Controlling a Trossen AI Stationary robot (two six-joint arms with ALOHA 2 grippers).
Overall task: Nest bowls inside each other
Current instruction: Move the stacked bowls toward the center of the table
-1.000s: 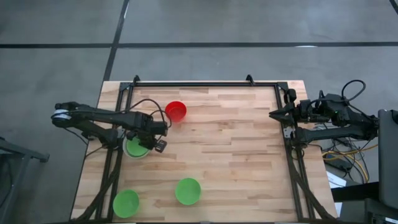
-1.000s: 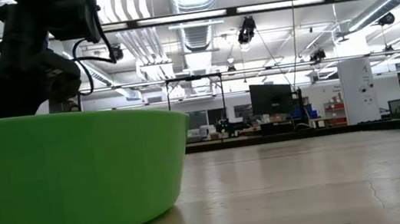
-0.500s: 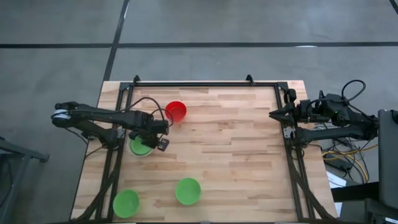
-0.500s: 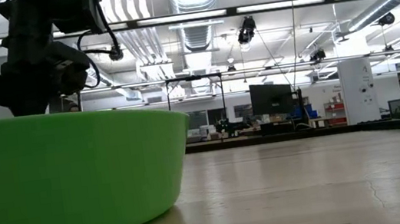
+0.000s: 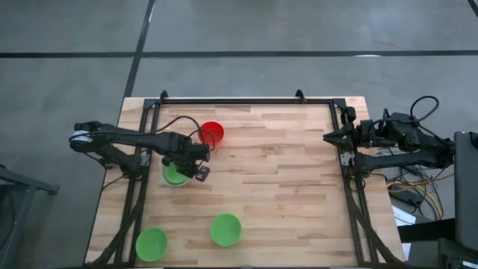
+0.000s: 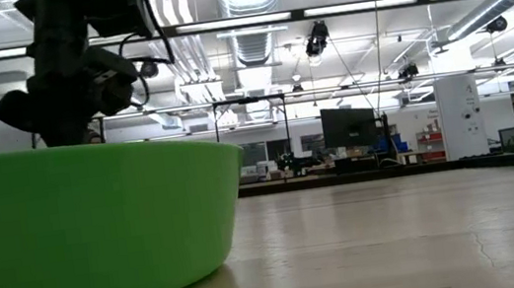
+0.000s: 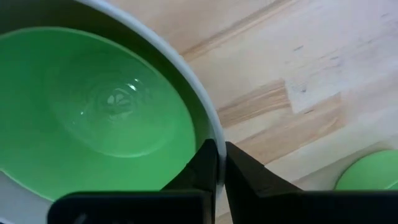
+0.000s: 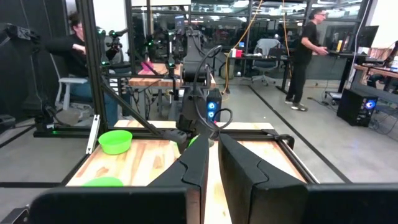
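Gripping the rim of the grey-white bowl (image 7: pixel 205 118), the left gripper (image 7: pixel 219 163) has its two dark fingers (image 7: pixel 245 177) drawn nearly together, one on each side of the thin wall. A green bowl (image 7: pixel 93 112) sits nested inside that pale bowl, and in the high view the pair (image 5: pixel 175 175) lies on the left part of the wooden table (image 5: pixel 284 172), with the left gripper (image 5: pixel 199 160) reaching over its right edge. Just beyond the gripper, toward the far side of the table, stands the red bowl (image 5: pixel 212 133), close to the arm but apart from the nested pair. Two more green bowls rest near the front edge: one (image 5: pixel 151 243) at the left corner and another (image 5: pixel 225 229) nearer the middle, well apart from each other. From table height, one green bowl (image 6: pixel 89 231) fills the left foreground, and the left arm (image 6: pixel 77 63) hangs above and behind it. At the table's right edge the right gripper (image 8: pixel 212 163) waits over the frame, its fingers held close with only a narrow gap between them and nothing in it. People (image 8: pixel 308 43) stand in the room beyond the table.
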